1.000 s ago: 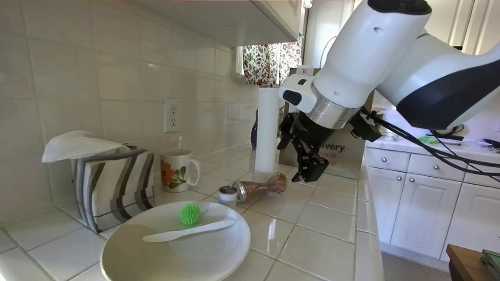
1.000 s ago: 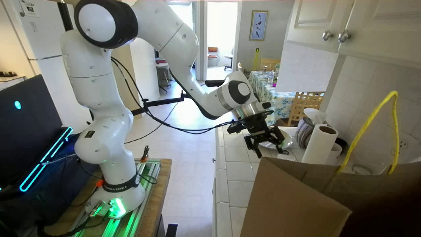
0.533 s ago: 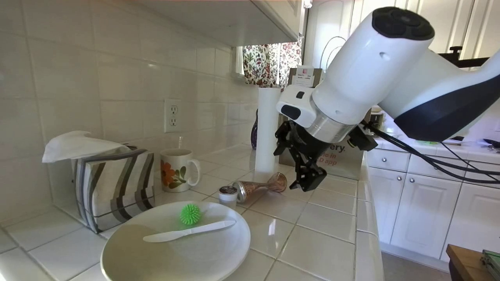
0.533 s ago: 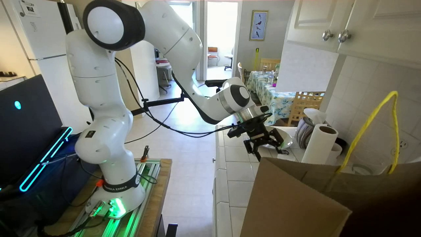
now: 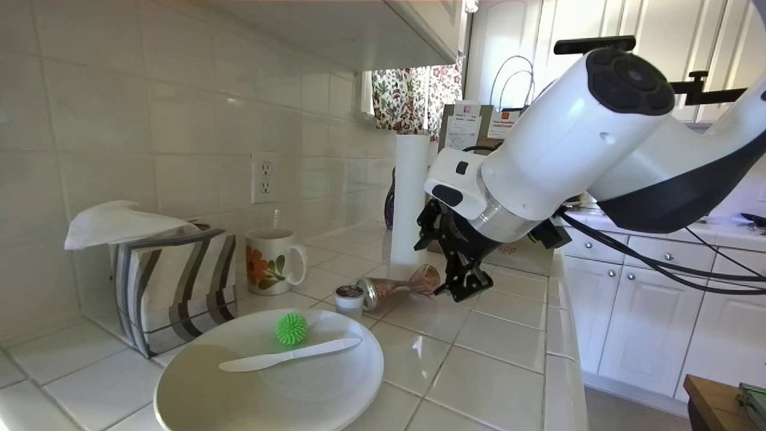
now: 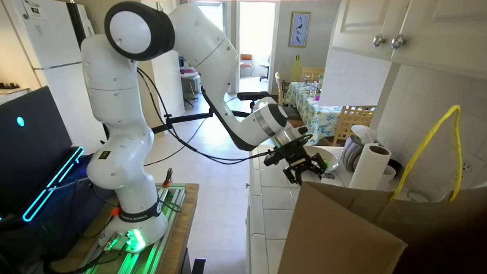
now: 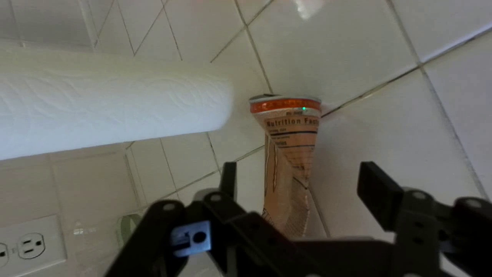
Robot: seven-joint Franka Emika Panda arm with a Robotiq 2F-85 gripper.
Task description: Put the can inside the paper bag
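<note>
The can (image 5: 389, 290) is a crumpled reddish-brown cylinder pinched in the middle, lying on the tiled counter. In the wrist view the can (image 7: 294, 129) runs up from between the fingers, its red-rimmed end beyond the fingertips. I cannot make it out in the exterior view with the bag in front. My gripper (image 7: 298, 169) is open and empty, with the can between its fingers but apart from them. The gripper (image 5: 432, 270) hangs tilted just above and beside the can's far end. The brown paper bag (image 5: 529, 258) stands upright behind the arm; its top edge (image 6: 342, 236) shows close up, with a yellow handle.
A white paper roll (image 5: 410, 200) stands close beside the can and gripper. A small dark-topped pot (image 5: 349, 300) touches or nearly touches the can's near end. A plate (image 5: 203, 389), a mug (image 5: 272, 263) and a napkin holder (image 5: 173, 287) stand nearby. A cabinet (image 5: 347, 36) hangs overhead.
My gripper has come down and slightly toward the can, and the arm above it has lowered and tilted, uncovering more of the bag's top. The gripper stays open. The can has not moved.
</note>
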